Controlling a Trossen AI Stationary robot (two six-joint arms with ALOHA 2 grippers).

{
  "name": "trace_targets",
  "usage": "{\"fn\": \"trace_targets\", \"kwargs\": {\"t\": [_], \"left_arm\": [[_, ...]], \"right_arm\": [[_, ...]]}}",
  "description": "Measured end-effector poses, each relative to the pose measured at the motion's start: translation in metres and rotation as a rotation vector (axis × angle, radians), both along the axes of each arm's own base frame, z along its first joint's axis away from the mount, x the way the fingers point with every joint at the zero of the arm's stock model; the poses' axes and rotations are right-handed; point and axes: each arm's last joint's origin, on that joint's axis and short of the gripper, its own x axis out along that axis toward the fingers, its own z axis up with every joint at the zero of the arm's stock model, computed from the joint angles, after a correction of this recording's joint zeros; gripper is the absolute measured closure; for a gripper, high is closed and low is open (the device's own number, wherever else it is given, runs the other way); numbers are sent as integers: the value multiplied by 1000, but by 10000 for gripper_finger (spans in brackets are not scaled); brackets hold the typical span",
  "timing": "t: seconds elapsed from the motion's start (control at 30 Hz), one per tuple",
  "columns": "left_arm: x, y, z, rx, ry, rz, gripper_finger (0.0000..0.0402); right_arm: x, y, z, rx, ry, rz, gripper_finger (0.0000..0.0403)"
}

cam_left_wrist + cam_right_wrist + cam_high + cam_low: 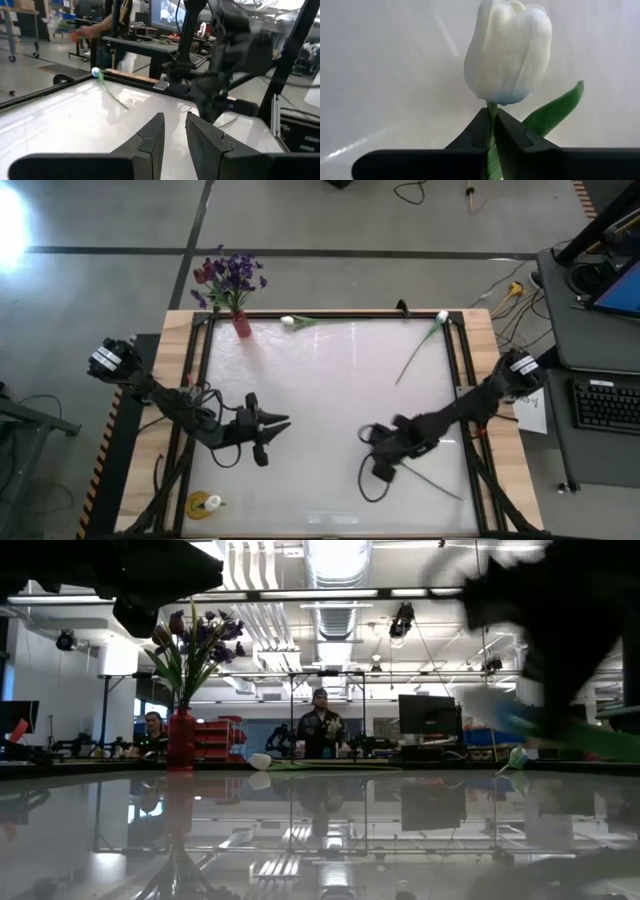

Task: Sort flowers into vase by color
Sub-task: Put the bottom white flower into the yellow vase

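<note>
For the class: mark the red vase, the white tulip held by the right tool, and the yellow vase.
red vase (241, 326), high view, on its body.
white tulip (509, 50), right wrist view, on the bud.
right tool (491, 131), right wrist view, between its tips.
yellow vase (203, 503), high view, on its rim.

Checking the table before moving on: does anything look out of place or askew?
Two white tulips lie flat at the table's far edge, one near the red vase, one near the right corner. The right pincer grips a third tulip; the left pincer hovers.
</note>
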Motion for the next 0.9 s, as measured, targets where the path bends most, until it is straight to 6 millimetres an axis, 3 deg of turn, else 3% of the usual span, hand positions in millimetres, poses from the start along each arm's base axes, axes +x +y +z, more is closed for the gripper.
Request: {"fn": "trace_targets", "kwargs": {"t": [0.13,0.23,0.33,0.43,0.57,0.67,0.9], "left_arm": [[0,1,-1,-54,-12,0,330],[1,0,2,-79,-31,-47,316],[7,-2,13,-79,-67,-85,294],[17,-1,25,-35,-88,-79,270],[30,2,44,45,-104,-72,245],[39,6,58,82,-121,-69,237],[60,21,61,74,-15,-86,242]], "right_arm": [[42,-10,47,-173,-311,112,390],[67,-8,95,-313,-584,227,390],[78,-8,140,-404,-832,320,390],[80,-14,166,-458,-1002,372,390],[82,-27,176,-438,-1103,404,390],[86,-34,169,-396,-1114,411,390],[94,-39,158,-399,-1080,397,390]]}}
